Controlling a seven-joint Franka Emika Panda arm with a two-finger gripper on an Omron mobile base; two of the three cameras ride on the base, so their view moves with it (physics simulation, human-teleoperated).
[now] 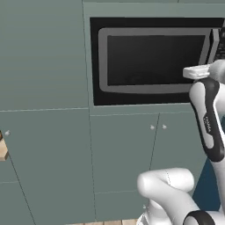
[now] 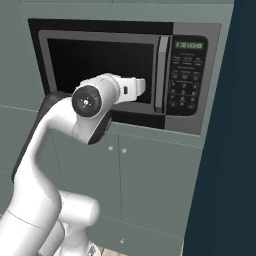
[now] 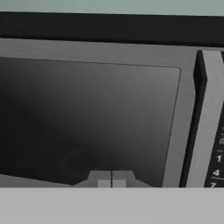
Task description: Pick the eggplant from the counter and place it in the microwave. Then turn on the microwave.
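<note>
The microwave [image 2: 125, 70] sits built into matte grey-green cabinet fronts [image 1: 48, 149], its door closed: a brushed grey frame around a glossy dark window, a bar handle [image 2: 161, 75] beside a keypad [image 2: 184, 82]. The gripper [image 3: 111, 180] sits just before the window's lower edge, fingertips pressed together, holding nothing. I can't spot the eggplant.

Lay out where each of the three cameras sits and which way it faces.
Left base view: behind the arm's left, facing the microwave and cabinets; arm at right.
Right base view: behind its right, facing the microwave's door, handle and keypad; arm at left.
Hand view: on the hand, close to the door window; shut gripper at bottom.
Shared: all show the closed microwave door.
</note>
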